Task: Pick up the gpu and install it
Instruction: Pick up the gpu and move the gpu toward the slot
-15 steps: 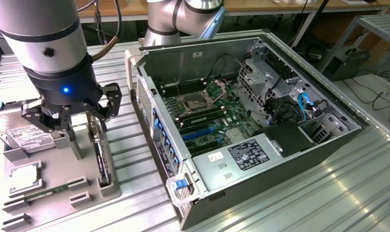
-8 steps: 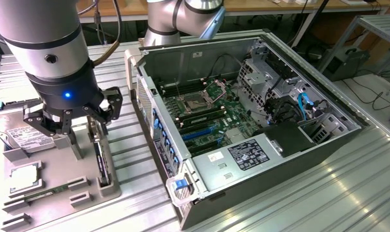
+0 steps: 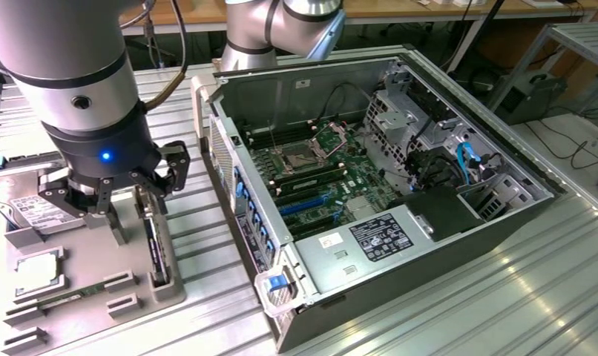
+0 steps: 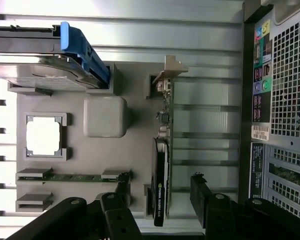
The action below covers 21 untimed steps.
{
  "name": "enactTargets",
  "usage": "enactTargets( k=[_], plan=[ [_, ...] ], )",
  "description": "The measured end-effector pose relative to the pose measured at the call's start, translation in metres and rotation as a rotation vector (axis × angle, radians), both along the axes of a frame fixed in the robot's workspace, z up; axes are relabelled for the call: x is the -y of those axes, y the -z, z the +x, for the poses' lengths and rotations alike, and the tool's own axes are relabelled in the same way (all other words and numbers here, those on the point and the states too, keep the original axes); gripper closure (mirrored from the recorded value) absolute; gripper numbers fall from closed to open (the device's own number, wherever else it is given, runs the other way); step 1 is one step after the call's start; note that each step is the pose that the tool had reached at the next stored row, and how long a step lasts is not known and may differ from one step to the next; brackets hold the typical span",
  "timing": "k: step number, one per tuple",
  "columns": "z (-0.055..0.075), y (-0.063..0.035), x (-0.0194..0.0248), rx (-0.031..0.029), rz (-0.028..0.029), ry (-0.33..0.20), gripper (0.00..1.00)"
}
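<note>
Exterior view
- Arm (image 3: 71,74) low over the grey tray (image 3: 168,295) at the exterior view's left, on the ribbed table (image 3: 477,297)
- Claw (image 3: 119,199) spread wide, holding nothing, hanging just above the tray
- Gpu (image 3: 159,248) stands on edge in a slot along the tray side nearest the case (image 3: 398,245); the claw is over the card's far end, and contact cannot be judged from here
- Drive (image 3: 37,211) lies at the tray's far corner, just beside the claw
- CPU (image 3: 37,271) and RAM stick (image 3: 67,299) sit in separate pockets nearer the camera
- Case lies on its side, open, board (image 3: 319,170) exposed, near the tray but apart from it

Wrist view
- Gpu (image 4: 162,170) on edge in its slot, bracket (image 4: 171,70) at the end away from the claw (image 4: 160,180)
- Fingers (image 4: 202,192) stand one to each side of the card's black end, with a gap on both sides and no touch
- Drive (image 4: 40,60) carries a blue rail
- CPU (image 4: 43,136) lies flat and RAM stick (image 4: 72,176) stands on edge in the tray (image 4: 105,165)
- Case (image 4: 285,100) rear grille beyond the table (image 4: 205,120) strip
</note>
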<state>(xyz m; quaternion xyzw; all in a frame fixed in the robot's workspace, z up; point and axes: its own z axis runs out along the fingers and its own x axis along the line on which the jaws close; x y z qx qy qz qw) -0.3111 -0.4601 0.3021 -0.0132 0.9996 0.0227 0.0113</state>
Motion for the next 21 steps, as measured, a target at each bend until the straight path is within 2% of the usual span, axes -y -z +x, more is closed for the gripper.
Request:
enactTargets(
  k=[21],
  plan=[
    [0.000, 0.0186, 0.0009, -0.0002, -0.0001, 0.000, 0.40]
  ],
)
